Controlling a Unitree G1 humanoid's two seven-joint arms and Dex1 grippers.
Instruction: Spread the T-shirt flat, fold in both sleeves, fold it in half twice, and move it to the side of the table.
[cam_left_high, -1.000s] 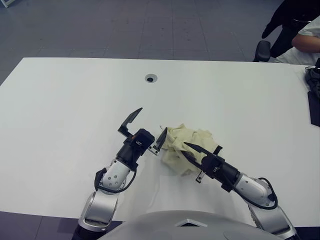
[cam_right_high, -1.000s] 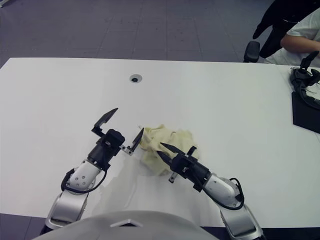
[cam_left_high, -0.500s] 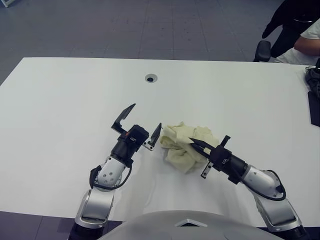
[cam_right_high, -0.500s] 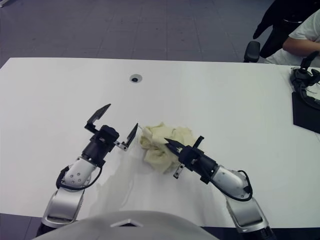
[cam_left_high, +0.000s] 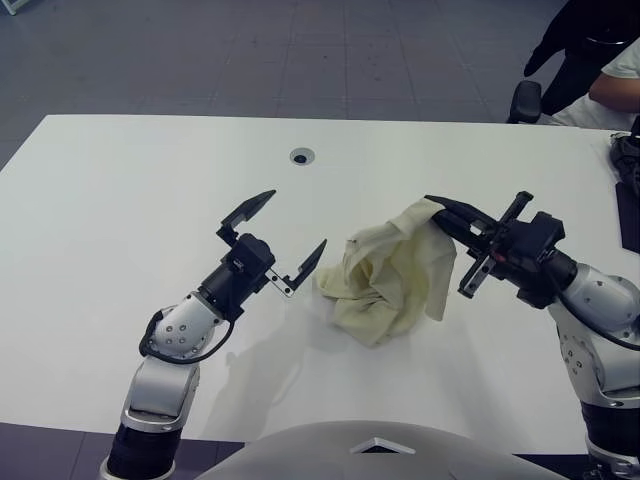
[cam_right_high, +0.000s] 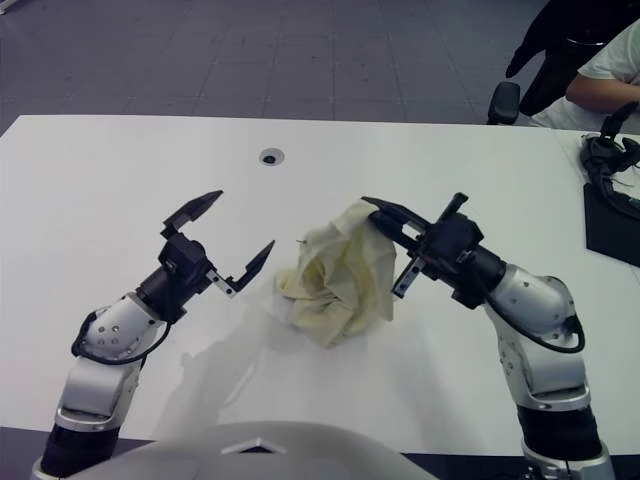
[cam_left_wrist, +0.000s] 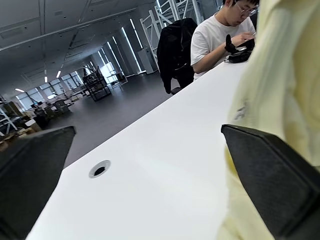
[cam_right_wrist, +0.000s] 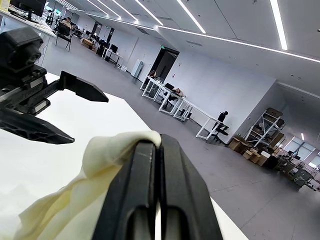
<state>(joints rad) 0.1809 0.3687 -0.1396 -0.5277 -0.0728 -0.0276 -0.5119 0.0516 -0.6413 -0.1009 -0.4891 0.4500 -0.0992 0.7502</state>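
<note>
Your right gripper (cam_left_high: 436, 205) is clamped tight on a pinch of the cream T-shirt (cam_left_high: 385, 280); the right wrist view shows both fingers pressed together with a fold of cloth bulging out between them; that pinch is held up off the white table (cam_left_high: 120, 200). From there the shirt hangs down and towards the robot's left, ending in a crumpled heap that rests on the table near its middle, closer to the robot's edge than the far one; no sleeve, collar or hem can be picked out in the bunching.

Your left gripper (cam_left_high: 297, 220) is spread wide and holds nothing; it sits well above the table, just to the left of the heap, its mouth facing the cloth, and the tip of its nearer finger (cam_left_high: 310, 258) is above the low edge of the fabric, not touching it.

So the shirt lies between the two grippers, its long run slanting from the raised right pinch down to the low left bunch; the free left arm is the nearer one to that bunch. Judging from this, spreading has barely begun, and the next grab likely belongs to the left gripper, going rightward into the near edge of the heap so the two can draw the cloth apart.
</note>
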